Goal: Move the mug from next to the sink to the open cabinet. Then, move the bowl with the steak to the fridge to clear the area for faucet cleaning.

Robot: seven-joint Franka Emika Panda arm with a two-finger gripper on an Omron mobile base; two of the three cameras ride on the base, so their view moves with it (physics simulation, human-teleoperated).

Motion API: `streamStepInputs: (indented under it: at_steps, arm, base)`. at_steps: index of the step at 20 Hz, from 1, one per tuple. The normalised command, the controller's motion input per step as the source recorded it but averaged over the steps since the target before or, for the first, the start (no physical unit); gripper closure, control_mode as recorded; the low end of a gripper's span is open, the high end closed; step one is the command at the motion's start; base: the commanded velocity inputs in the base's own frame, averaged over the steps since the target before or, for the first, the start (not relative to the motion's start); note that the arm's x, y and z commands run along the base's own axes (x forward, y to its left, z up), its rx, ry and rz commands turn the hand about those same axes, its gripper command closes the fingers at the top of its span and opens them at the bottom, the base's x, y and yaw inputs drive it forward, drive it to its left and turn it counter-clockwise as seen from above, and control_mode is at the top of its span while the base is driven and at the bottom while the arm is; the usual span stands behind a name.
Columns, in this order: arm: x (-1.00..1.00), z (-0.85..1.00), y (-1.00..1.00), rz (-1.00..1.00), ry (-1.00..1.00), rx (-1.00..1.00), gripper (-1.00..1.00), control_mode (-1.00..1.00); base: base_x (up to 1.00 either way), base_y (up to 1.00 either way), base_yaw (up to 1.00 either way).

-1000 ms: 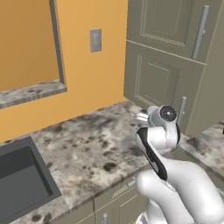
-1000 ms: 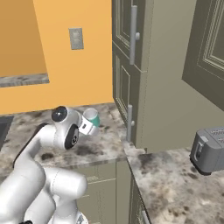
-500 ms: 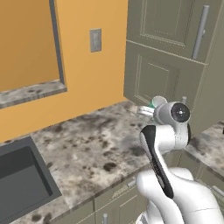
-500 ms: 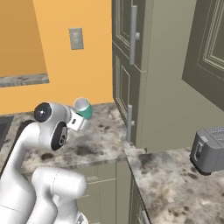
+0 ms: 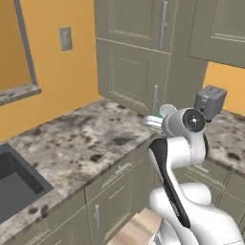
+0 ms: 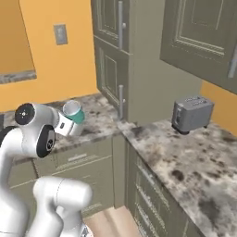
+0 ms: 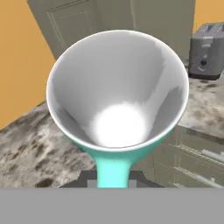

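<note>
The mug (image 7: 118, 87), pale inside with a green-tinted outside, fills the hand view, its mouth turned toward the camera. My gripper (image 7: 112, 178) is shut on its handle. In the right base view the mug (image 6: 74, 112) hangs above the counter's front edge, held by the gripper (image 6: 65, 125) at the end of the folded arm. The left base view shows the mug (image 5: 153, 120) just left of the wrist, over the counter's corner. A corner of the dark sink (image 5: 14, 184) lies at lower left. The bowl with the steak, the fridge, the faucet and the open cabinet are out of view.
Panelled taupe cabinets with bar handles (image 6: 121, 69) stand shut behind the speckled counter (image 5: 81, 139). A grey toaster (image 6: 192, 113) sits on the counter's right-hand run (image 6: 194, 157). A wall outlet (image 5: 65, 38) is on the orange wall.
The whole picture has shifted: the base has carried the cameras rightward, bringing the toaster and the right counter into view. The arm has swung the mug along, still gripped.
</note>
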Motion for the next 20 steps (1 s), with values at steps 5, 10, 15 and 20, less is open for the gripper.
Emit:
streamStepInputs:
  at_steps: [5,10,15,20]
  arm:
    - [0.0,0.0,0.0,0.0,0.0,0.0,1.0,1.0]
    - [0.0,0.0,0.0,0.0,0.0,0.0,1.0,1.0]
    - [0.0,0.0,0.0,0.0,0.0,0.0,1.0,1.0]
    - [0.0,0.0,0.0,0.0,0.0,0.0,1.0,1.0]
  base:
    - [-0.62,0.11,-0.92]
    - [-0.32,0.03,-0.98]
    - [-0.2,-0.01,-0.97]
    - [-0.12,-0.16,-0.92]
